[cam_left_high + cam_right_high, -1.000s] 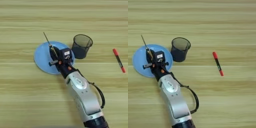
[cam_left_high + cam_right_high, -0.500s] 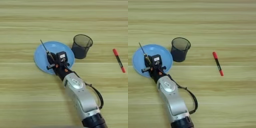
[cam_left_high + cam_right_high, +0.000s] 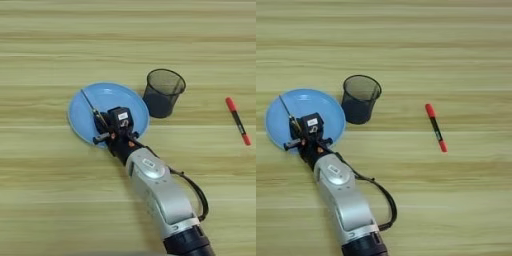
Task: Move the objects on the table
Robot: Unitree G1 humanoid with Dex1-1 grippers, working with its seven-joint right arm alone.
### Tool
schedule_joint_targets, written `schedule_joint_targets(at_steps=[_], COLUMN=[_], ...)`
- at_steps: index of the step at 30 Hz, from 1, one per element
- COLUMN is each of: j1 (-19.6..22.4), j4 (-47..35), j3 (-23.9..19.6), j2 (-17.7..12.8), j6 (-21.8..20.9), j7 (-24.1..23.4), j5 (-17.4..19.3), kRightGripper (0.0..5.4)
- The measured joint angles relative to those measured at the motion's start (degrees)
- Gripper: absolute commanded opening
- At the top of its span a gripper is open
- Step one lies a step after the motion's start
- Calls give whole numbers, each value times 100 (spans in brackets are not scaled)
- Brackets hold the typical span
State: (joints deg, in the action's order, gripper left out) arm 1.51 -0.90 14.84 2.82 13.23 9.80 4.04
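My right gripper (image 3: 105, 129) reaches in from the bottom on its silver forearm and hovers over the near half of a blue plate (image 3: 117, 97). It is shut on the slim screwdriver (image 3: 91, 104), whose thin shaft points up-left across the plate; the handle is mostly hidden in the fingers. A small black square block with a white mark (image 3: 121, 116) sits right at the gripper's head; I cannot tell whether it is apart from the gripper. In the right eye view the same gripper (image 3: 298, 135) is over the plate (image 3: 321, 105).
A black mesh cup (image 3: 163, 92) stands upright just right of the plate. A red marker (image 3: 238, 121) lies far right on the light-wood table (image 3: 45, 200). The forearm crosses the table from the bottom edge to the plate.
The gripper has moved down over the plate, carrying the screwdriver with it. The shaft tip now lies inside the plate's rim. Cup and marker have not moved.
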Motion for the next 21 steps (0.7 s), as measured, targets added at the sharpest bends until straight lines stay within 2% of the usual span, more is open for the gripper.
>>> schedule_joint_targets(at_steps=[21], j1=[94], j4=[178], j3=[-176], j2=[21], j6=[9], j7=[76], j5=[73], kRightGripper=[78])
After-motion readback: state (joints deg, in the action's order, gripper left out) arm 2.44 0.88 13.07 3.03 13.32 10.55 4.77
